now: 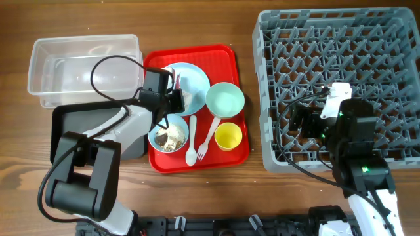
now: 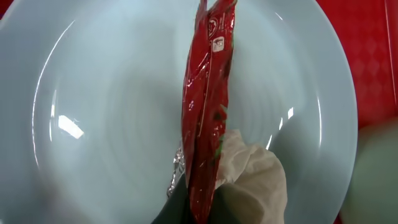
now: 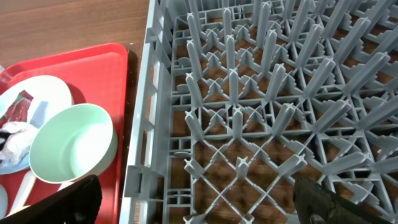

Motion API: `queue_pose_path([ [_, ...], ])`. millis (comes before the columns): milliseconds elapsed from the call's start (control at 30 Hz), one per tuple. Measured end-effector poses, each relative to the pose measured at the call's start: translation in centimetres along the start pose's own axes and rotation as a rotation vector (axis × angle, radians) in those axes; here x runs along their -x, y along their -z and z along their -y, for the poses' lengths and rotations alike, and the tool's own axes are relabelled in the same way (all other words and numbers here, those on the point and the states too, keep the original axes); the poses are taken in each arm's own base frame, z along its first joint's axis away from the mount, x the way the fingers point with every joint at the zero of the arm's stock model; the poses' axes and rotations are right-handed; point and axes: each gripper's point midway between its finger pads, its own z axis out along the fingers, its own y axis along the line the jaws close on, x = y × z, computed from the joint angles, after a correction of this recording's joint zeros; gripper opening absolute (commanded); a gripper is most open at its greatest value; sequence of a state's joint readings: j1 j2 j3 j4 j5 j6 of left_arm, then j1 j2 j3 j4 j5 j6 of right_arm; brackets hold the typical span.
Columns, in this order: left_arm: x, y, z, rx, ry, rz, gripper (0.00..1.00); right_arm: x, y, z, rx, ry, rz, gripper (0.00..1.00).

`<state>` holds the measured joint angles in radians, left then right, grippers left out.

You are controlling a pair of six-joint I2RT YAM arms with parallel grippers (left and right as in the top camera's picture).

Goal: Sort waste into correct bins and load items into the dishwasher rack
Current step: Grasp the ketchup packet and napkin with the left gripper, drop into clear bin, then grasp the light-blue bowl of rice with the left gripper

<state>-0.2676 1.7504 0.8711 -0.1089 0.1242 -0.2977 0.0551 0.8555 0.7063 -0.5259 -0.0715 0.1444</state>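
Observation:
My left gripper [image 1: 174, 98] is over the pale blue plate [image 1: 195, 80] on the red tray. In the left wrist view the gripper [image 2: 202, 211] is shut on the red wrapper [image 2: 208, 93], which stands on edge above the plate [image 2: 93, 93], with the crumpled white tissue [image 2: 252, 171] against it. A small bowl [image 1: 168, 137] holds brownish food scraps. The mint-green bowl [image 1: 225, 99], yellow cup [image 1: 228, 136], white spoon [image 1: 191, 152] and fork [image 1: 206, 143] lie on the tray. My right gripper [image 1: 304, 122] hangs open and empty over the grey dishwasher rack [image 1: 341, 39], as the right wrist view [image 3: 199, 205] shows.
The clear tub [image 1: 85, 62] stands at the back left, with the black tray [image 1: 65, 121] in front of it under my left arm. The red tray [image 1: 226, 56] sits between the bins and the rack. The right wrist view shows the rack wall [image 3: 143, 124] next to the mint bowl [image 3: 71, 149].

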Motion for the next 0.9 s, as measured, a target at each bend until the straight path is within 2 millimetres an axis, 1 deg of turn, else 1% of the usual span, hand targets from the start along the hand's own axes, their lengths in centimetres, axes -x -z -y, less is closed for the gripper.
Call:
queue_pose_path([
  [67, 0.1, 0.3, -0.1, 0.007, 0.002, -0.003, 0.04, 0.0, 0.0, 0.0, 0.000, 0.000, 0.000, 1.00],
  [100, 0.5, 0.6, 0.0, 0.008, 0.003, 0.005, 0.04, 0.0, 0.0, 0.0, 0.000, 0.000, 0.000, 1.00],
  [133, 1.4, 1.5, 0.1, 0.004, 0.006, 0.027, 0.04, 0.0, 0.0, 0.0, 0.000, 0.000, 0.000, 1.00],
  [200, 4.6, 4.4, 0.2, -0.007, 0.019, 0.130, 0.04, 0.0, 0.0, 0.0, 0.000, 0.000, 0.000, 1.00],
  [267, 8.0, 8.2, -0.5, -0.005, 0.051, 0.256, 0.04, 0.0, 0.0, 0.0, 0.000, 0.000, 0.000, 1.00],
  [300, 9.6, 10.3, -1.4, 0.007, 0.079, 0.324, 0.04, 0.0, 0.0, 0.0, 0.000, 0.000, 0.000, 1.00],
  [367, 11.4, 12.9, -3.6, 0.048, 0.137, 0.407, 0.04, 0.0, 0.0, 0.0, 0.000, 0.000, 0.000, 1.00],
  [400, 12.2, 14.0, -5.7, 0.090, 0.185, 0.449, 0.05, 0.0, 0.0, 0.0, 0.000, 0.000, 0.000, 1.00],
  [433, 12.6, 14.4, -7.3, 0.119, 0.216, 0.467, 0.10, 0.0, 0.0, 0.0, 0.000, 0.000, 0.000, 1.00],
  [467, 12.9, 14.7, -9.2, 0.154, 0.254, 0.482, 0.26, 0.0, 0.0, 0.0, 0.000, 0.000, 0.000, 1.00],
  [500, 13.1, 14.9, -10.7, 0.181, 0.284, 0.496, 0.44, 0.0, 0.0, 0.0, 0.000, 0.000, 0.000, 1.00],
  [533, 13.1, 14.7, -11.9, 0.204, 0.302, 0.497, 0.59, 0.0, 0.0, 0.0, 0.000, 0.000, 0.000, 1.00],
  [567, 13.1, 14.4, -12.9, 0.218, 0.321, 0.498, 0.72, 0.0, 0.0, 0.0, 0.000, 0.000, 0.000, 1.00],
  [600, 13.1, 13.9, -13.5, 0.229, 0.331, 0.495, 0.75, 0.0, 0.0, 0.0, 0.000, 0.000, 0.000, 1.00],
  [633, 13.2, 13.4, -13.9, 0.234, 0.337, 0.492, 0.76, 0.0, 0.0, 0.0, 0.000, 0.000, -0.001, 1.00],
  [667, 13.1, 12.9, -14.1, 0.235, 0.343, 0.489, 0.79, 0.0, 0.0, 0.0, 0.000, 0.000, 0.000, 1.00],
  [733, 13.6, 12.8, -14.2, 0.230, 0.343, 0.504, 0.81, 0.0, 0.0, 0.0, 0.000, 0.000, -0.002, 1.00],
  [767, 13.3, 12.8, -14.1, 0.233, 0.345, 0.487, 0.81, -0.1, 0.0, 0.0, 0.000, 0.000, -0.003, 1.00],
  [833, 12.2, 12.8, -13.6, 0.233, 0.345, 0.431, 0.80, -0.2, 0.0, 0.0, -0.001, -0.001, -0.008, 1.00],
  [867, 11.3, 12.9, -12.8, 0.232, 0.340, 0.390, 0.77, -0.2, 0.0, 0.0, -0.001, 0.000, -0.008, 1.00],
  [900, 10.1, 13.1, -11.3, 0.218, 0.323, 0.341, 0.77, -0.2, 0.0, 0.0, -0.001, 0.000, -0.009, 1.00],
])
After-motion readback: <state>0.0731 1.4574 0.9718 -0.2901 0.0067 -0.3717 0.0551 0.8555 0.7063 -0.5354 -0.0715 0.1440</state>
